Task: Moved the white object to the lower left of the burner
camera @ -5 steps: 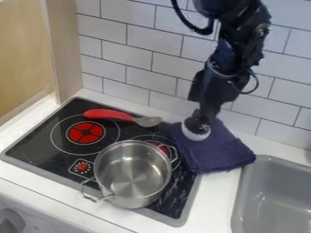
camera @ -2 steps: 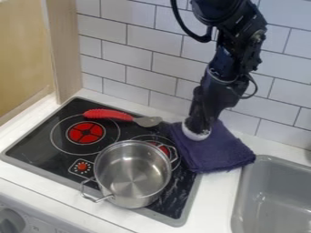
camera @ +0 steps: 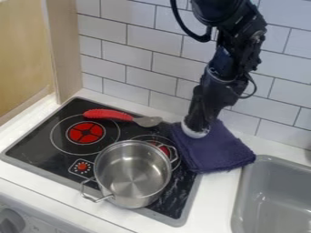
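Over the upper left part of the folded purple cloth (camera: 215,148), my gripper (camera: 197,122) points down, shut on the white object (camera: 195,132). Only the rounded lower part of that object shows below the black fingers; its top is hidden. The left burner (camera: 86,133) is a red disc inside a thin ring on the black stove top (camera: 36,141). A second burner (camera: 161,148) lies partly behind the pot, to the lower left of my gripper.
A steel pot (camera: 132,175) with two handles stands on the stove's front right. A red-handled utensil (camera: 108,114) lies along the back. The grey sink (camera: 267,200) is at right, a tiled wall (camera: 146,54) behind, and a wooden panel (camera: 65,50) at left.
My gripper has come down and closed around the white object, which now sits very slightly higher and further left in the view. The pot, utensil and cloth have stayed put.
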Tool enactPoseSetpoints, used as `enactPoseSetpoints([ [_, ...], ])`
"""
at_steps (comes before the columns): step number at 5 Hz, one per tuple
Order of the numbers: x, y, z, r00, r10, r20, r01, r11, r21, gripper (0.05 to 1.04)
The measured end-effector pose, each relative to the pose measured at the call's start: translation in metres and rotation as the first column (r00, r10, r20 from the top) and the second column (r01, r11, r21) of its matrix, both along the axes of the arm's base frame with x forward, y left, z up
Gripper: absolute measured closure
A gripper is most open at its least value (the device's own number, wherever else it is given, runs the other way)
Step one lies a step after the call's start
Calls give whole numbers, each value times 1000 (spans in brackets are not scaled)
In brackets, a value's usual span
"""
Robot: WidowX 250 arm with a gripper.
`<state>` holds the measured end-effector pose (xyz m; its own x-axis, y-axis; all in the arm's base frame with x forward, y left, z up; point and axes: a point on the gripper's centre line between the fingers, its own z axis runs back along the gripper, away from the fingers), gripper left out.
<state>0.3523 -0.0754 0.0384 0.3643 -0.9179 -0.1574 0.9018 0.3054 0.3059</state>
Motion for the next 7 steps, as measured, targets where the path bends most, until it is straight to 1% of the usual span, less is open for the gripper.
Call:
enactPoseSetpoints([
  [1,-7,5,14,999,2,37,-2,1000,3,902],
  [2,-19,14,40,992,48,119,-49,999,1,902],
  [3,-35,28,65,976,115,186,-120,993,16,902],
  [4,-54,47,84,947,203,248,-220,975,43,902],
  [5,-77,68,96,909,300,290,-331,941,65,902],
  [6,-90,93,96,866,401,298,-441,894,77,902],
  [7,-103,111,90,825,484,290,-529,843,99,902],
])
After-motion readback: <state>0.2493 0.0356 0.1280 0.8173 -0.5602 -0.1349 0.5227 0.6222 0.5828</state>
